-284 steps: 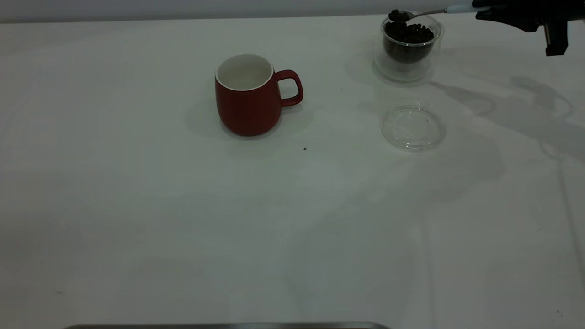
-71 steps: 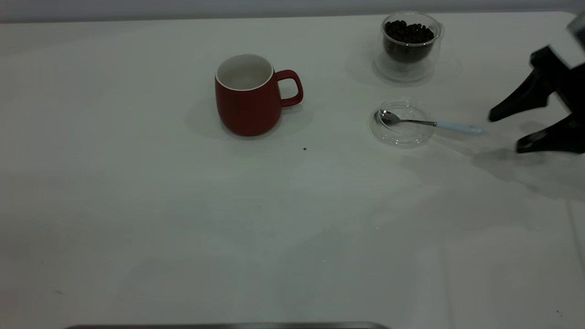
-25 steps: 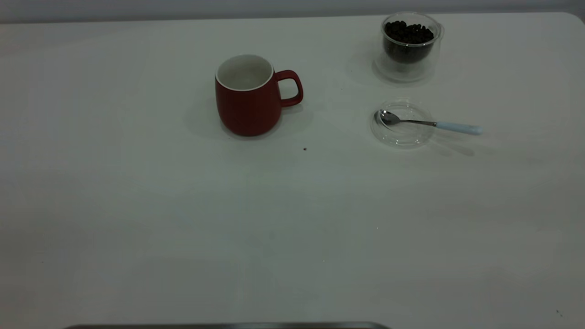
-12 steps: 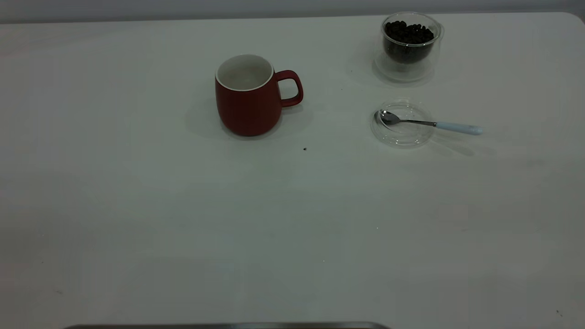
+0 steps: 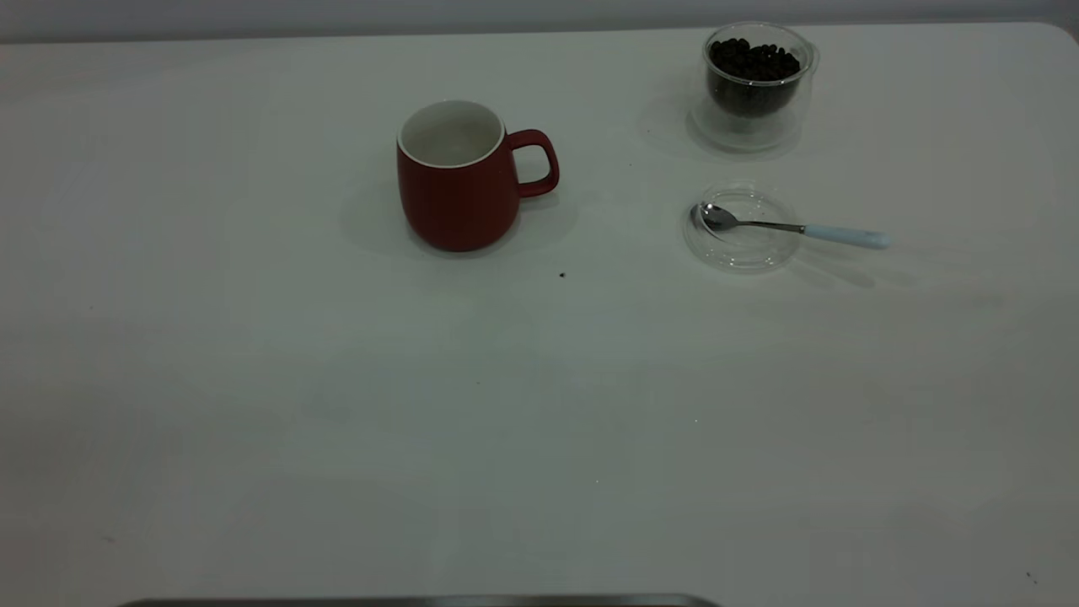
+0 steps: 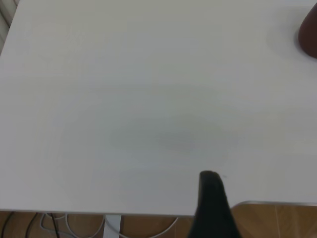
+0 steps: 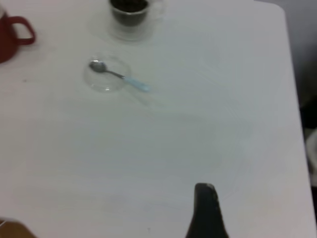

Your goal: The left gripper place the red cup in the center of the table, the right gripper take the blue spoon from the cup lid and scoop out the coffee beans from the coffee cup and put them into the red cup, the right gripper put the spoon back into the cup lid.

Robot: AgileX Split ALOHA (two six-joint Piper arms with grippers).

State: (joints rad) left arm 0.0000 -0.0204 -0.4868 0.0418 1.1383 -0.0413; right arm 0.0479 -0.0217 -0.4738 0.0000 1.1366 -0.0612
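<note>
A: Nearest thing on the table?

B: The spoon, bowl in the lid, handle poking off it. Light, slim, likely slippery; I'd pinch the blue handle.

A: Beyond that?

B: The mug, probably heavy, then the fragile glass cup of beans.

A: Claws?

B: Off the scene; their opening I cannot tell.

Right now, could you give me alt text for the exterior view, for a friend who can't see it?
A blue spoon rests with its bowl in a clear cup lid on a white table, handle sticking out past the rim. Behind it stands a coffee cup holding coffee beans; a red cup sits near the centre. No robot arm shows.
</note>
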